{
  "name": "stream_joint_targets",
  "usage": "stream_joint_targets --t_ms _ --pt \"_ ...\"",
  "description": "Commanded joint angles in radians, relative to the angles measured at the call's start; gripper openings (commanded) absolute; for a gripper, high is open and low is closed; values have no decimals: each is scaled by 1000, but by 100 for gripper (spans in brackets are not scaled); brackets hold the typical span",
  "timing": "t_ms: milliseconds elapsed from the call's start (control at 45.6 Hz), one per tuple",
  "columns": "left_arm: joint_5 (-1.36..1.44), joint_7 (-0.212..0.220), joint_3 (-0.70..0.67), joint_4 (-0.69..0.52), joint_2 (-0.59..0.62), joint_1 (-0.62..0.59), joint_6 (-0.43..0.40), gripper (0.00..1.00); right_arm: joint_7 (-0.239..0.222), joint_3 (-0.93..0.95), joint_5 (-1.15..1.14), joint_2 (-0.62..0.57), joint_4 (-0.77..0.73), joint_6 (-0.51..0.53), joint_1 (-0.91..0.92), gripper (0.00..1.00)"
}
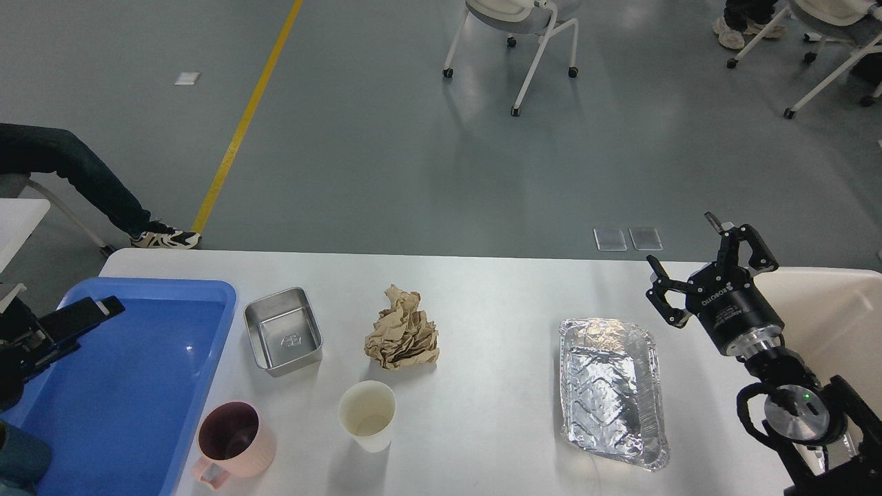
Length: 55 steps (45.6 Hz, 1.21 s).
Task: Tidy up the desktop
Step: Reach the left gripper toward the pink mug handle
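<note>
The white bench [496,289] fills the lower half of the head view, its far edge running across the middle of the picture with grey floor beyond it. At its left end sits a blue tray [138,386], and just right of the tray's far corner lies a small square metal tin [283,339], open side up and bare inside. In front of the tin, near the bench's close edge, stands a pink mug [231,439] with its handle turned toward the viewer, touching or nearly touching the tray's right wall. To the mug's right stands a cream paper cup [368,415], upright and apart from the mug. Behind the cup, near the middle of the bench, rests a ball of crumpled brown paper [403,337]. Well to the right lies a rectangular foil tray [612,391], open side up, its long side running away from the viewer. A cream bin [837,317] stands at the bench's right end. The right end effector [696,258] hangs above the far right part of the bench, between the foil tray and the bin, with its two fingers spread wide and nothing between them. The left end effector [100,306] reaches in over the blue tray's left side; it shows as a dark, flat shape whose fingers cannot be told apart, so whether it is open or closed cannot be told, but it is empty. On the floor beyond are a yellow line [244,117] and white chairs on castors [524,41].
</note>
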Motion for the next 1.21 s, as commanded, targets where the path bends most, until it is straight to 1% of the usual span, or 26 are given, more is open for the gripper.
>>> stream_joint_targets --t_ms 0,219,482,614,746,833,943,987,1074,1184 --pt "55 5 46 -4 18 6 0 98 0 0 0 -6 -3 0 0 100" --pt "68 3 56 -4 46 10 -23 98 0 0 0 -4 -6 -1 -1 100" --pt "69 17 56 2 21 14 -73 98 0 0 0 -11 -5 2 -3 100" --pt "115 20 110 30 -54 22 -74 98 0 3 0 -26 -6 2 -9 100" --pt "297 23 115 36 -140 22 -71 98 0 3 0 -26 0 2 -9 100" --pt "426 43 116 57 -188 26 -70 98 0 3 0 -24 0 2 -11 100" --pt "544 94 116 82 -226 25 -71 97 0 2 0 -24 -2 2 -15 100" --pt "569 108 115 87 -244 20 -74 97 0 3 0 -24 -2 2 -20 100" --pt "588 108 115 105 -277 13 -89 98 0 9 0 -24 0 2 -26 100" --pt "589 109 116 134 -316 -32 -145 98 1 19 0 -26 3 2 -37 100"
